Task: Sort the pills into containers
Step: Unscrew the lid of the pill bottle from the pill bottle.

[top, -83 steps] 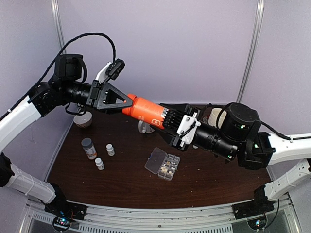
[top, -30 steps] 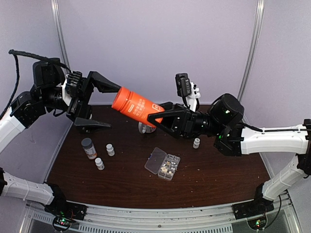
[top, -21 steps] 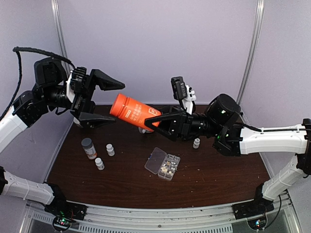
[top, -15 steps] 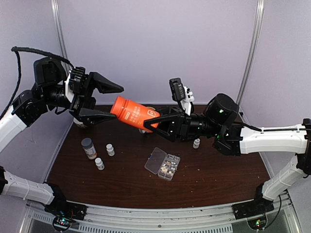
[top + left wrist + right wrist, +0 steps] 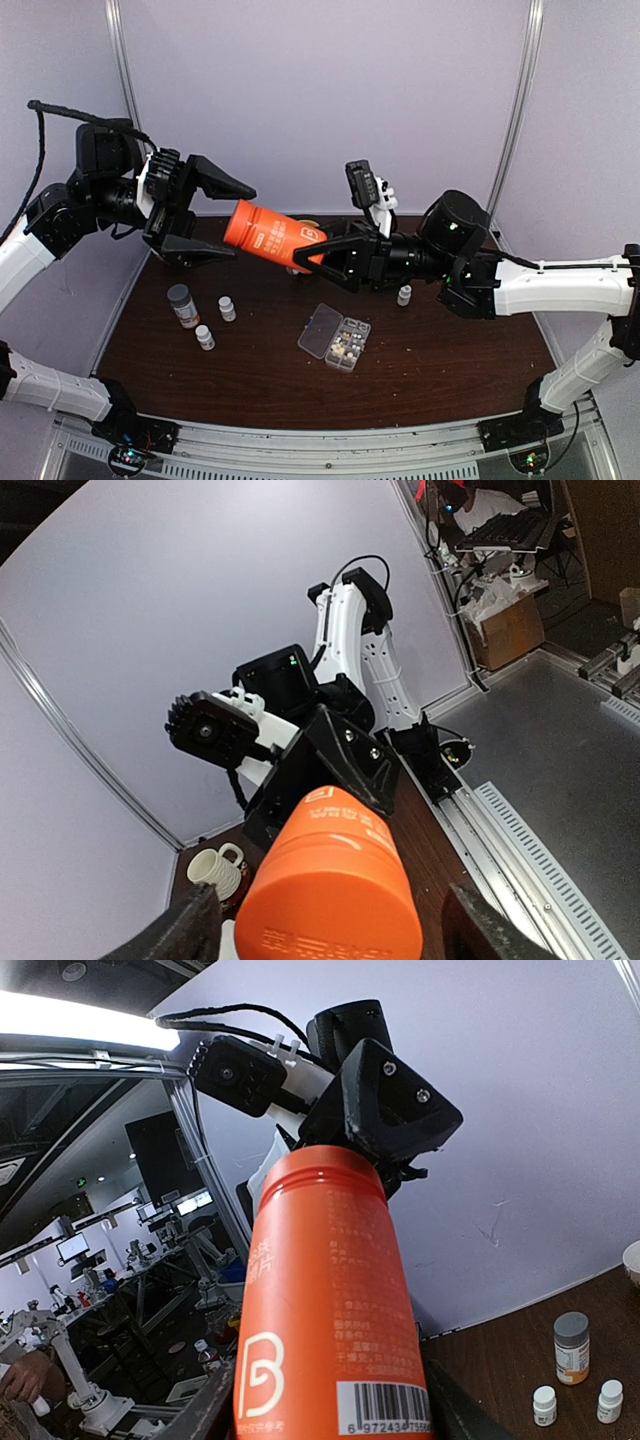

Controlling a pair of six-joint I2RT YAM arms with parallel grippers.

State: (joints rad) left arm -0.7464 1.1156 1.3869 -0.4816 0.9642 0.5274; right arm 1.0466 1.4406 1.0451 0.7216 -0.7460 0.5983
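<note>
An orange bottle point(image 5: 272, 236) hangs in the air above the back of the table, lying nearly level. My right gripper point(image 5: 318, 255) is shut on its lower body point(image 5: 330, 1340). My left gripper point(image 5: 240, 222) is open and straddles the cap end point(image 5: 335, 885), with a gap showing on each side between the fingers point(image 5: 192, 930) and the cap. The clear organizer box point(image 5: 322, 330) lies on the table with its lid flipped open. Its containers point(image 5: 352, 334) hold a few whitish and tan pills point(image 5: 345, 349).
A grey-capped bottle point(image 5: 182, 304) and two small white bottles point(image 5: 227, 308) point(image 5: 205, 337) stand at the left of the dark table. Another small white bottle point(image 5: 404, 295) stands under the right arm. A white mug point(image 5: 215, 870) sits at the back.
The right gripper has carried the orange bottle leftward and a little lower, so its cap end now sits between the left jaws. The left jaws have narrowed slightly.
</note>
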